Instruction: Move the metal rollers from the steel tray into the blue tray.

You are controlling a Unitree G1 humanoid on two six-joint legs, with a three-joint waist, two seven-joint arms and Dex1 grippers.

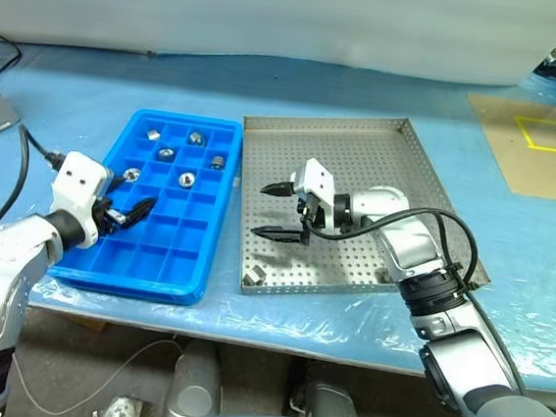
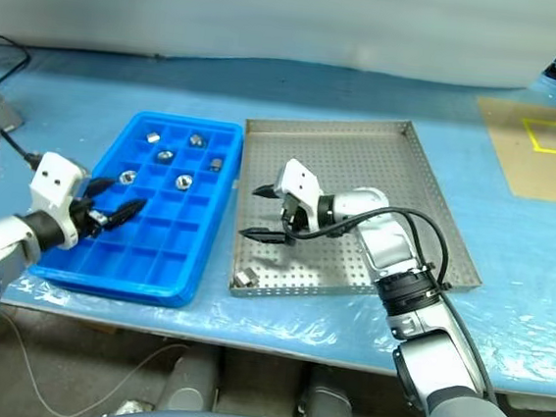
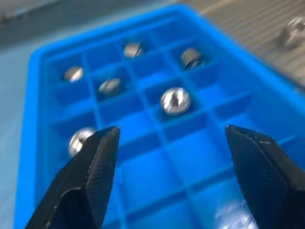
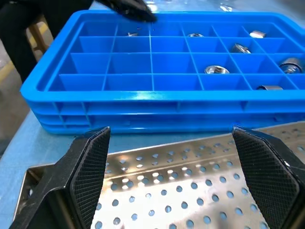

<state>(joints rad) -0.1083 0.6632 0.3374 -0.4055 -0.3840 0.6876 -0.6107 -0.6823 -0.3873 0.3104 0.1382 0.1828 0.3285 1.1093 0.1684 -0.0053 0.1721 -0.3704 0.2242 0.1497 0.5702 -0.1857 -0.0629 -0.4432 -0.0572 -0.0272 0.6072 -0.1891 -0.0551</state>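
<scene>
Task looks nearly done, I'd say: six small shiny silver metal rollers already sit in separate compartments at the far end of the bright blue plastic compartment tray, w/ at least two rollers visible in the big square perforated steel tray, one in its near-left corner beside the rim. Left pincer hangs wide & empty over the blue tray's left-hand cells, right pincer also wide & empty over the steel tray's left part, pointing toward the blue tray. No brand, label or legible writing on trays or bench.
</scene>
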